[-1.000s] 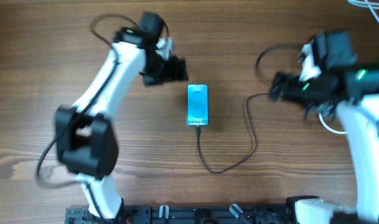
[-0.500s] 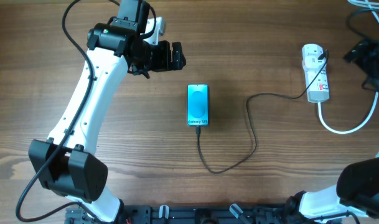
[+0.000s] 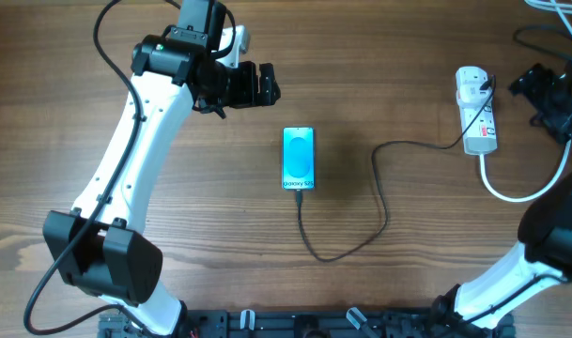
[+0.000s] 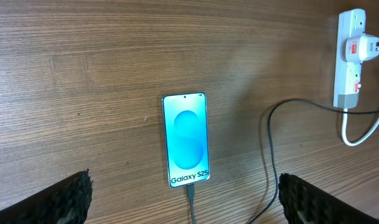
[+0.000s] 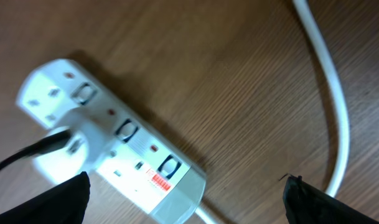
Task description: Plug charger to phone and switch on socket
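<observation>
The phone (image 3: 299, 158) lies flat mid-table, its cyan screen (image 4: 186, 140) facing up. The charger (image 3: 384, 211), a thin black cable, has its small plug (image 4: 190, 190) in the phone's near end. From there it loops right and up (image 4: 270, 143) to an adapter (image 4: 363, 46) seated in the white socket (image 3: 477, 111). My left gripper (image 3: 255, 86) hovers open up and left of the phone, with nothing between its fingers (image 4: 71, 199). Just right of the socket (image 5: 114, 143), my right gripper (image 3: 541, 99) is open and empty.
The socket's thick white lead (image 3: 511, 192) curves off toward the right edge. More white cables (image 3: 548, 14) lie in the top right corner. A black rail (image 3: 295, 324) runs along the front edge between the arm bases.
My right arm has pulled away from over the socket to the table's right edge, uncovering the socket. My left arm rose and then held still.
</observation>
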